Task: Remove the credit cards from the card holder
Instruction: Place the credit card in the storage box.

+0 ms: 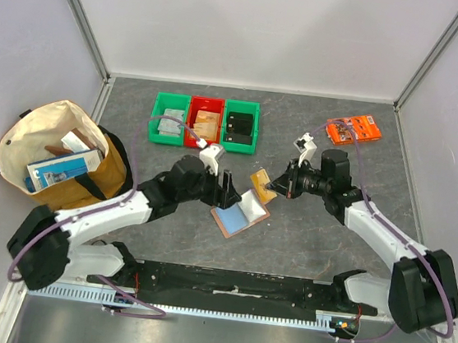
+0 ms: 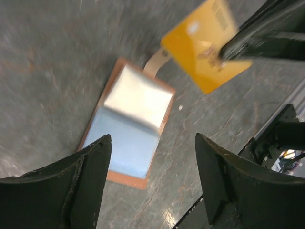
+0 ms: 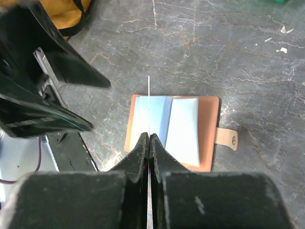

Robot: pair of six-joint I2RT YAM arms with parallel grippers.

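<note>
The card holder [image 1: 242, 214] lies open on the table, brown leather with light blue and whitish panels; it also shows in the left wrist view [image 2: 128, 129] and the right wrist view [image 3: 209, 129]. My right gripper [image 1: 277, 183] is shut on a yellow-orange credit card [image 1: 263, 184] and holds it in the air just beyond the holder. In the left wrist view the card [image 2: 205, 47] is clear of the holder. In the right wrist view the card [image 3: 149, 100] shows edge-on between the fingertips. My left gripper [image 1: 225, 189] is open and empty, just above the holder's left side.
Three bins stand at the back: a green one [image 1: 169, 119] with a grey card, a red one [image 1: 205, 123] with a tan card, a green one [image 1: 240, 126] with a black card. An orange packet [image 1: 354, 130] lies back right. A cloth bag [image 1: 57, 156] stands at left.
</note>
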